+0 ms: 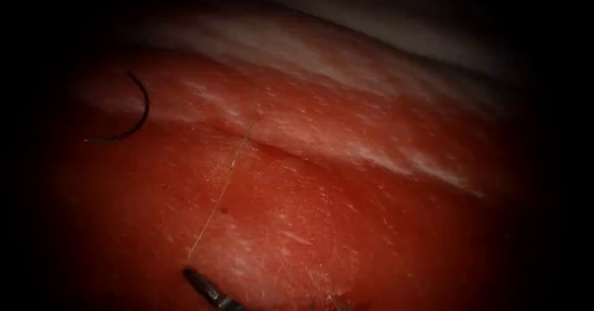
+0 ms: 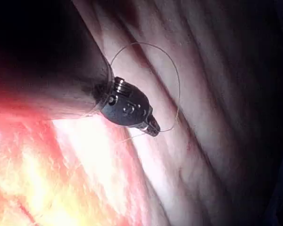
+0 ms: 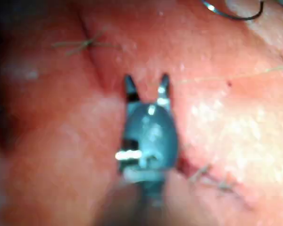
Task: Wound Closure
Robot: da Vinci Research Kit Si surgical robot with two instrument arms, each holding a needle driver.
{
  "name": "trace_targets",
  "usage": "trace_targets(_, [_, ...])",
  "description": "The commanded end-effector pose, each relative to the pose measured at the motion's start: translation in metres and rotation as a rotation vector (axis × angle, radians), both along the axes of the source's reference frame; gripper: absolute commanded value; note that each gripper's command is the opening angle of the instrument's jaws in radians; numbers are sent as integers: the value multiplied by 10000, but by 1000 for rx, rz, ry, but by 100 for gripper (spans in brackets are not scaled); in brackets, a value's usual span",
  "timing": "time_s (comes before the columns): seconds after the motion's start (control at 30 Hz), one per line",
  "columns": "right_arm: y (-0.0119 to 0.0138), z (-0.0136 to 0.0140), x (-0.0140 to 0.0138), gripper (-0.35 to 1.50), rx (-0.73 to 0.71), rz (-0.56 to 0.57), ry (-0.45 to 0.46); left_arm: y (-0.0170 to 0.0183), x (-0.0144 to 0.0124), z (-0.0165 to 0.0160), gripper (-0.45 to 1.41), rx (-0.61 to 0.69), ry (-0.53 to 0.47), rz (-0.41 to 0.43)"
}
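Observation:
The curved needle [image 1: 141, 110] lies free on the tissue [image 1: 346, 224] at the far left, with no tool holding it and none of its curve buried. Pale thread [image 1: 223, 187] runs down across the tissue to a dark tool tip [image 1: 189, 274] at the bottom edge, which I take for the right tool. In the left wrist view the left tool [image 2: 154, 129] is shut with thread [image 2: 177, 80] looping round from its tip. The right tool [image 3: 146, 82] hovers open over the tissue, holding nothing. Beyond it are the needle [image 3: 231, 16] and a strand of thread [image 3: 236, 75].
A dark crease [image 1: 291, 156], seemingly the cut, runs across the tissue's middle. Short thread ends [image 3: 85, 44] sit on a fold ahead of the right tool and others [image 3: 217, 181] lie beside its body. A pale fatty band [image 1: 346, 70] crosses the back.

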State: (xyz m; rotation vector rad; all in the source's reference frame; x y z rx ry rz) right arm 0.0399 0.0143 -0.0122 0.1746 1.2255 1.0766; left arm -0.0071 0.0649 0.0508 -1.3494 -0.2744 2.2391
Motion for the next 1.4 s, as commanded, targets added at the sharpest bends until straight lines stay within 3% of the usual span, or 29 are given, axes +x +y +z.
trace_targets(0.03, [4, -5, 5, 108, -2, -5, 2, -5, -1, -4, -35, 4, -9, -1])
trace_targets(0.1, [9, -17, -5, 116, 4, -13, 5, -33, 13, -48, -35, 27, -25, 3])
trace_targets(0.2, [16, -25, -12, 116, 9, -20, 5, -55, 26, -77, -35, 39, -34, 2])
trace_targets(0.33, [46, -34, -22, 101, -20, -23, -1, -97, 44, -114, -35, 43, -43, 4])
trace_targets(0.37, [68, -33, -24, 94, -31, -26, -5, -118, 49, -126, -35, 43, -45, 3])
trace_targets(0.43, [86, -29, -24, 86, -40, -28, -9, -139, 54, -136, -35, 40, -47, 2])
trace_targets(0.5, [125, -15, -21, 72, -52, -33, -22, -172, 61, -153, -35, 34, -56, -2])
trace_targets(0.6, [153, 6, -15, 57, -66, -31, -35, -188, 65, -164, -35, 32, -59, -8])
trace_targets(0.63, [165, 19, -10, 39, -70, -38, -27, -196, 66, -170, -35, 33, -65, -10])
trace_targets(0.7, [176, 35, -4, 25, -70, -53, -25, -204, 65, -176, -35, 34, -73, -9])
trace_targets(0.87, [176, 83, 9, -35, -62, -141, -35, -217, 63, -190, -35, 36, -86, -8])
trace_targets(1.07, [168, 127, 13, -35, -58, -188, -47, -221, 66, -202, -35, 35, -106, -22])
trace_targets(1.4, [195, 152, 47, -35, -64, -151, 24, -250, 56, -227, -35, 17, -163, -65])
